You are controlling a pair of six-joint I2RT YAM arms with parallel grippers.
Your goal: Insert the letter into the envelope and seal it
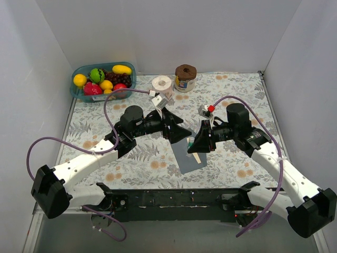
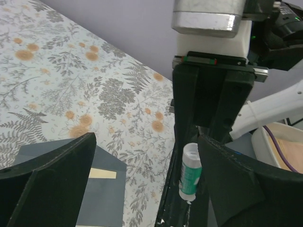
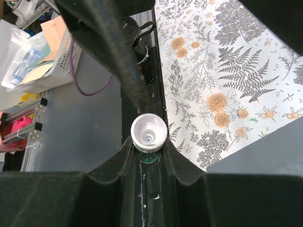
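Floral tablecloth (image 1: 237, 89) is seen between white walls. At the back are a fruit basket (image 1: 77, 90), a tape roll (image 1: 161, 83) and a brown-lidded jar (image 1: 185, 78).

The envelope (image 1: 185, 159) lies flat at mid-table, nearer the front edge and between the two arms. Of the letter (image 1: 196, 157), only a narrow cream strip is seen on the envelope near its right side; the rest is hidden under grey paper. The same strip shows in the left wrist view.

The left gripper (image 1: 181, 133) is held just behind the envelope's far end, jaws spread wide and nothing in their grip.

The right gripper (image 1: 197, 145) is clamped on a glue stick (image 3: 148, 135) with a white cap and green label. The stick is held over the envelope's far right part. It does not touch the paper. The two grippers are close together, not touching.
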